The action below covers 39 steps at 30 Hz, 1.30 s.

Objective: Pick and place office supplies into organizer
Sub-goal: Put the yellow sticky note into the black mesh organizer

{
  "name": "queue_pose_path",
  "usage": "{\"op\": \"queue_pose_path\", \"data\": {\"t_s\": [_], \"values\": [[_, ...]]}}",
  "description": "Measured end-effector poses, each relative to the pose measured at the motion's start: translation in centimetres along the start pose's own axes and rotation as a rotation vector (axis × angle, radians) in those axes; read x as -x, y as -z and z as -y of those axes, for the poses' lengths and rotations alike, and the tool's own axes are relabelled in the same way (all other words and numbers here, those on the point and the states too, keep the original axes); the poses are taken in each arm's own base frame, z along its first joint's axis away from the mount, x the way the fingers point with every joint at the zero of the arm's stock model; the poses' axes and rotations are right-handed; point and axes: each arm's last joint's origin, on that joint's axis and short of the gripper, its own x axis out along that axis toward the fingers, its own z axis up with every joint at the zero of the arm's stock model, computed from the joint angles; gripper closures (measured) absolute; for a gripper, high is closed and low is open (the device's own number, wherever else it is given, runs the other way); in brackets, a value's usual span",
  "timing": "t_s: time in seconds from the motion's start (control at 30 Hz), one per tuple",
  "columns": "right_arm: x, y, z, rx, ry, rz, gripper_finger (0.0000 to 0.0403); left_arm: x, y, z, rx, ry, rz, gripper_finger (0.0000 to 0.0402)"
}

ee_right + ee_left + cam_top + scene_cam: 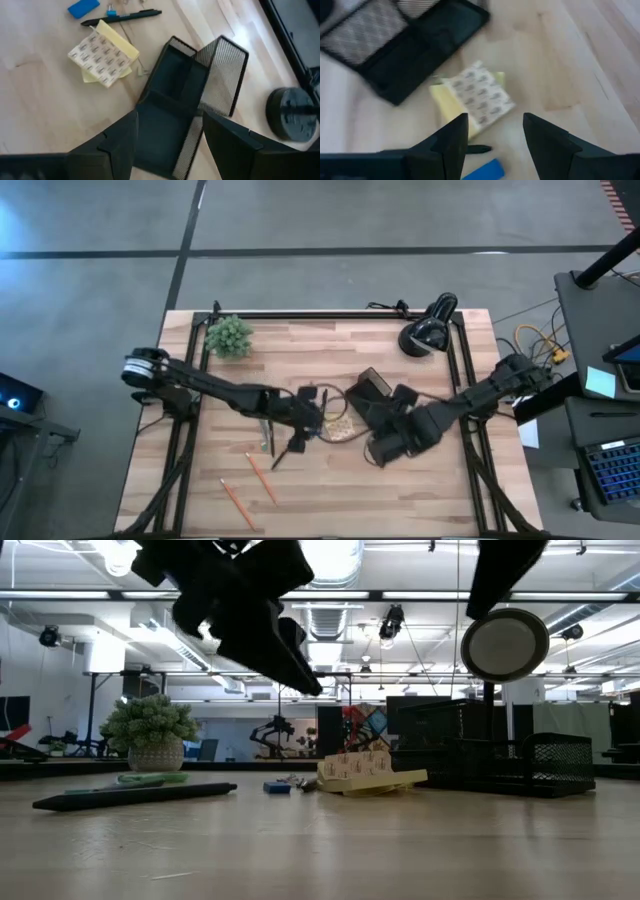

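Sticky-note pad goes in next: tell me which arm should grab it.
Left, probably. The left gripper hangs open right above the sticky-note pad, while the right gripper is over the organizer.

— What blocks me?
— My left gripper point(492, 135), fingers apart, hangs over the sticky-note pad point(472, 97); the organizer point(410, 45) lies just beyond, a blue piece point(485, 171) nearer.
— And the right?
— My right gripper point(167, 132) hangs above the organizer; the lamp point(428, 328) stands behind.
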Motion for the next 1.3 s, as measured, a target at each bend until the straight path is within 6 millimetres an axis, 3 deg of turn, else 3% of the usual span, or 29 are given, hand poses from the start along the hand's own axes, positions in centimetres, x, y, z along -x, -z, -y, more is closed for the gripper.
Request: {"op": "queue_pose_path", "data": {"t_s": [0.27, 0.47, 0.63, 0.73, 0.9, 1.07, 1.2, 1.3], "values": [[1.9, 3.2, -0.8, -0.364, 0.081, 0.062, 0.0188, -2.1, 1.3, 2.1, -0.067, -0.111, -0.066, 0.0285], [3.7, 5.6, -0.7, -0.679, 0.108, 0.108, 0.0188, -2.1, 0.9, 2.3, -0.073, -0.220, -0.004, 0.0328], [5.2, 7.8, -1.4, -0.874, 0.022, 0.149, 0.0188, -2.0, 1.0, 3.0, -0.107, -0.225, 0.013, 0.0351], [6.3, 8.2, -1.1, -0.932, -0.052, 0.169, 0.0188, -1.0, 0.7, 3.3, -0.026, -0.213, 0.037, 0.0356], [6.8, 7.0, 0.1, -0.946, -0.092, 0.329, 0.0188, 2.4, -2.3, 3.0, 0.044, -0.228, 0.197, 0.0357], [7.1, 6.7, 1.4, -0.858, -0.079, 0.338, 0.0188, 4.1, -3.1, 0.7, 0.327, -0.252, 0.273, 0.0347], [6.7, 7.4, 1.9, -0.962, -0.079, 0.261, 0.0188, 3.4, -2.2, -1.3, 0.637, -0.043, 0.257, 0.0344], [6.0, 8.3, 2.0, -0.976, -0.056, 0.139, 0.0188, 2.0, -0.8, -1.4, 0.711, 0.062, 0.209, 0.0349]]}}
